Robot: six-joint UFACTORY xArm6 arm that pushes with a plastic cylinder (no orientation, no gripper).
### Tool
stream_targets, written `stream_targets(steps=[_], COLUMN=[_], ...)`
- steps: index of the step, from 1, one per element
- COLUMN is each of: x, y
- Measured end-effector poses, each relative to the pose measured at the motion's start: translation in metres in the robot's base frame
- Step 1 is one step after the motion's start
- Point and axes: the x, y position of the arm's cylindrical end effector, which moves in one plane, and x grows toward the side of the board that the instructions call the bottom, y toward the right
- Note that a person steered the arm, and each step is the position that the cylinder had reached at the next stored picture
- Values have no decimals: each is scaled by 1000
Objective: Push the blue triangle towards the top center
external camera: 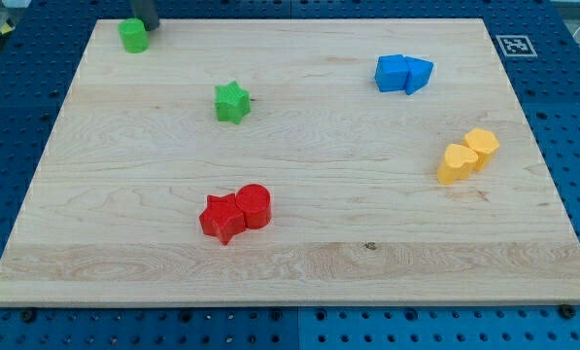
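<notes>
No words, brands or numbers I can read, one black-and-white square marker [514, 45] on a white tag, just off the board's [299, 262] corner at the view's top right

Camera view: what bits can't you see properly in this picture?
1. My tip: the rod is cut off by the view's top edge, and whether its end touches the green block is unclear.
2. Blue triangle: pressed against the blue cube, so their shared faces are hidden.
3. Red cylinder: partly covered by the red star.
</notes>
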Motion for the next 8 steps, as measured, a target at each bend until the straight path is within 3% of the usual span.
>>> stream_targets(steps=[3,4,6,8], x=[157,168,152,138], y=[214,301,405,390])
